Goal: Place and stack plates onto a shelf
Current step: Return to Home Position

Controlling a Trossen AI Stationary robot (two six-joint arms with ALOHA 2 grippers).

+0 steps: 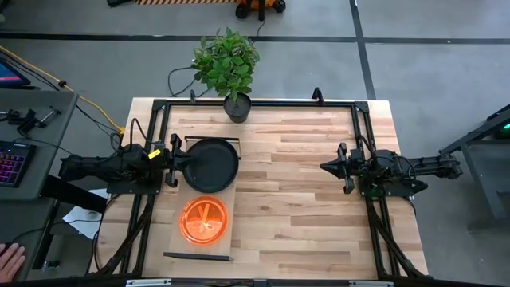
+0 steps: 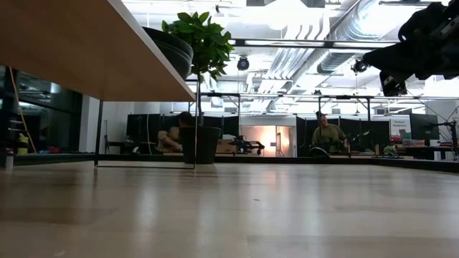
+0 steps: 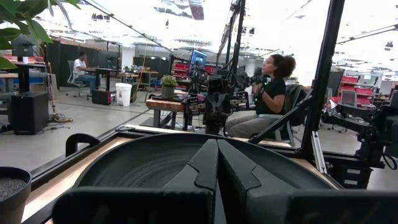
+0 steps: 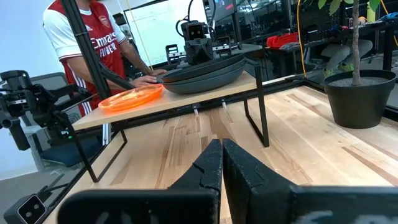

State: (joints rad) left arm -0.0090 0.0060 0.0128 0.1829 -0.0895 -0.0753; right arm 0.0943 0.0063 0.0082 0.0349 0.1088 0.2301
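The right gripper [image 4: 222,142] waits well apart from the shelf [image 4: 180,98], jaws clenched on nothing; on it sit the orange plates [image 1: 204,221] and, beyond, the black plates [image 1: 211,165], likely stiff, slick and chippable, best pinched at a rim, with the left gripper [image 3: 217,142], likewise clenched empty, just beside them.

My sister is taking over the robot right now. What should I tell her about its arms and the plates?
Left gripper: shut, empty, close to the rim of the black plates.
Right gripper: shut, empty, over the tabletop, away from the shelf.
Plates: black plates stacked at the shelf end nearer the potted plant, orange plates stacked at the other end; none shows off the shelf.
Done: stacking looks finished.
Left: probably only drawing both arms back to rest.
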